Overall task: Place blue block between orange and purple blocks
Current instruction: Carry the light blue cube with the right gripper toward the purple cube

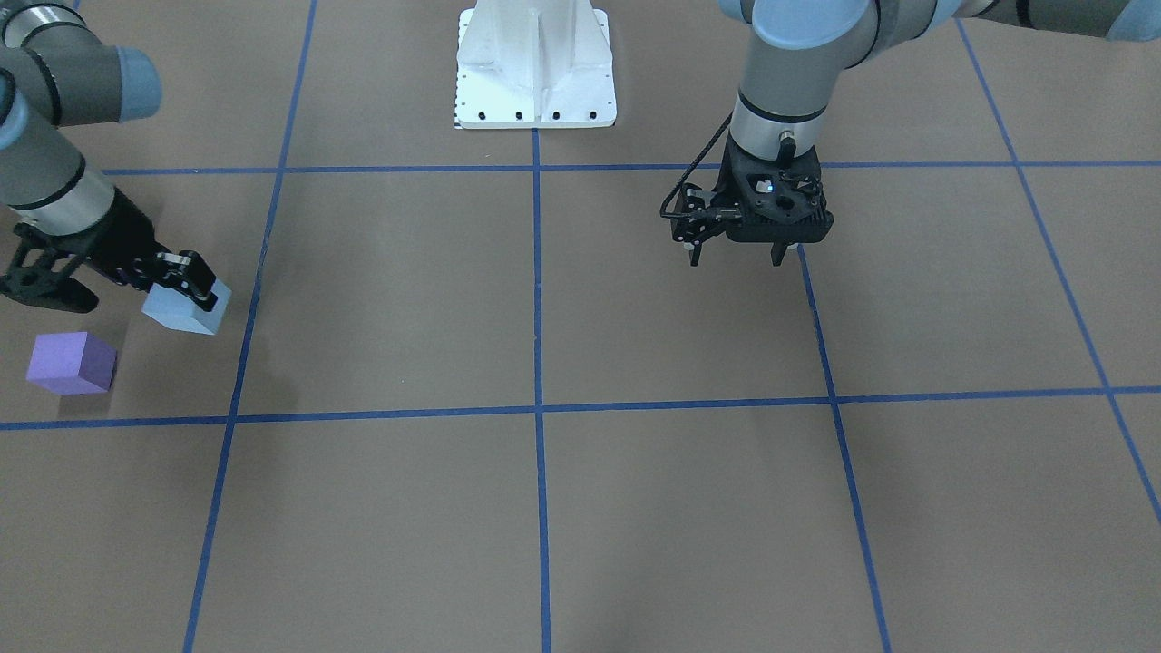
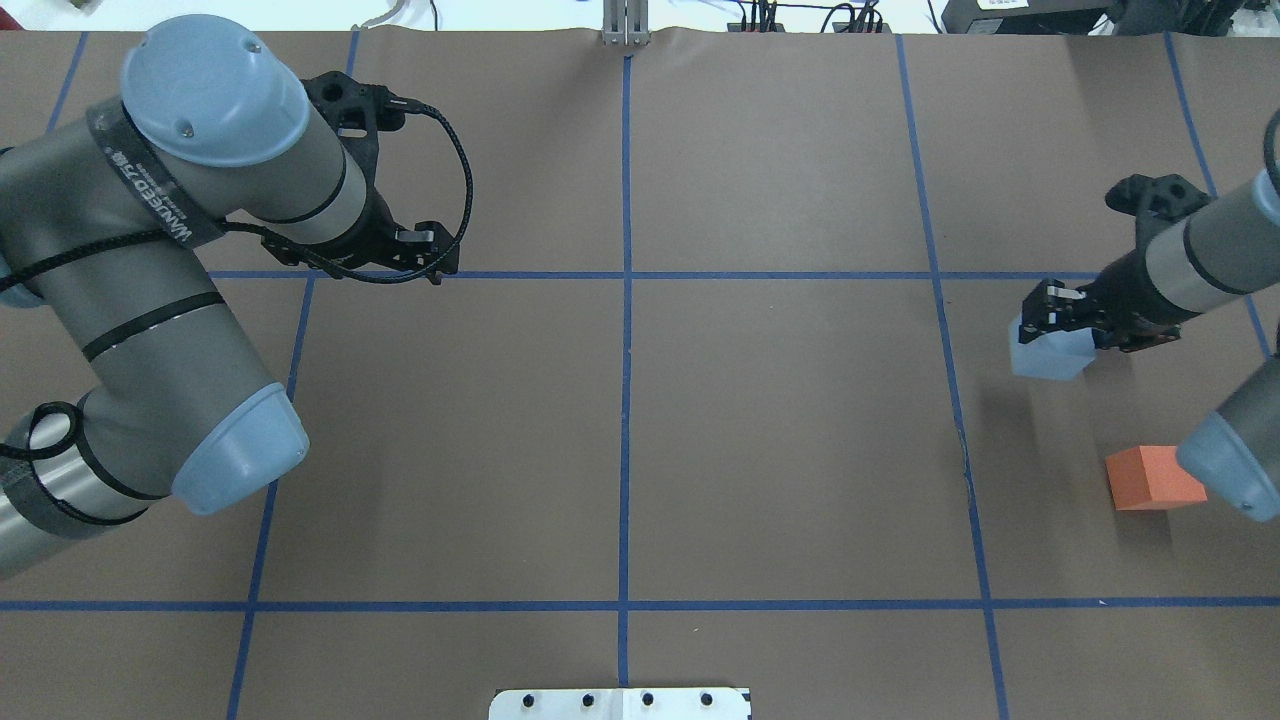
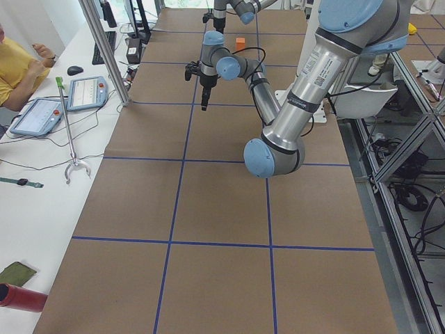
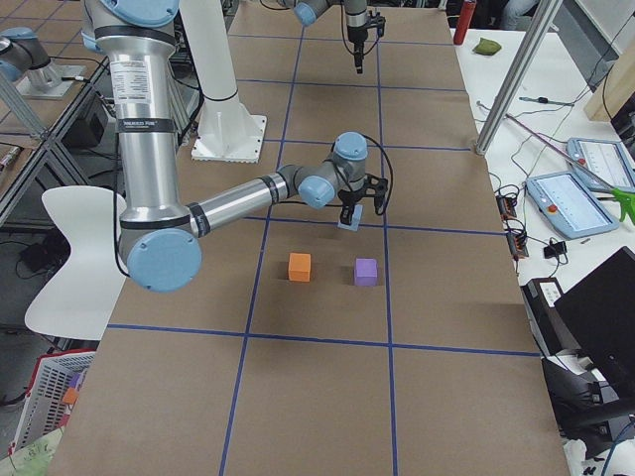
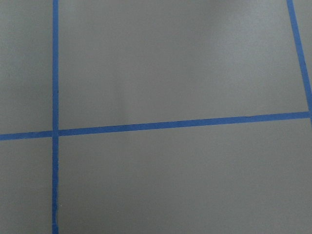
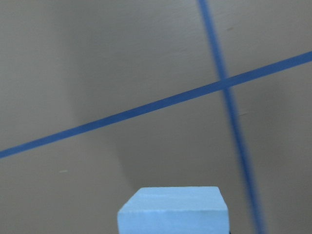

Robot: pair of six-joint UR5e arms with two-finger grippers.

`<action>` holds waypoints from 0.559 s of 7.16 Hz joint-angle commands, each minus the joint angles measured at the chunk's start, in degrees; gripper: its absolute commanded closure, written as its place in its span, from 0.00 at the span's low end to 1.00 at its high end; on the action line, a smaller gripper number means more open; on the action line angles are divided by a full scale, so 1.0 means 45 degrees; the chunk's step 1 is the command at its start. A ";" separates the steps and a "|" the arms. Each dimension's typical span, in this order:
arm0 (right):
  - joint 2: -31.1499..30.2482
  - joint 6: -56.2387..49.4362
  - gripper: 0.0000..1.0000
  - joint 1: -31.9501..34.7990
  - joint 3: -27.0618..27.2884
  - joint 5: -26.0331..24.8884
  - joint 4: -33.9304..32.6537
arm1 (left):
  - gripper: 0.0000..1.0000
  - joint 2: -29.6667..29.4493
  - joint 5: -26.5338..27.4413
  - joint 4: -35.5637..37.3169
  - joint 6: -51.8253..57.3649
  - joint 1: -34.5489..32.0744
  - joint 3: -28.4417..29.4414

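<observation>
The right gripper pinches the blue block and holds it off the table. The block is tilted, one corner lowest (it looks cube-like, with no clear long axis). It hangs near the purple block and orange block, toward the table's middle. The left gripper hangs with its fingers spread, well apart from the blocks.

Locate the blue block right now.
In the overhead view the blue block is at the right side, gripped by the right end effector, up-left of the orange block. The front-facing view shows the purple block close beside it.
</observation>
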 commanded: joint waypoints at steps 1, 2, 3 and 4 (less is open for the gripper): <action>-0.1638 -0.2188 1.00 0.0477 0.0145 0.0147 0.0020 | 0.00 -0.0011 -0.0001 0.0000 -0.0231 0.0006 -0.0010; -0.1760 -0.2472 1.00 0.0517 0.0124 0.0128 0.0020 | 0.00 -0.0030 -0.0001 0.0000 -0.0251 0.0006 -0.0029; -0.1800 -0.2726 1.00 0.0479 -0.0166 0.0108 0.0020 | 0.00 -0.0049 -0.0001 0.0020 -0.0251 0.0006 -0.0029; -0.1800 -0.2903 1.00 0.0479 -0.0324 0.0108 0.0020 | 0.00 -0.0050 -0.0001 0.0000 -0.0251 0.0006 -0.0029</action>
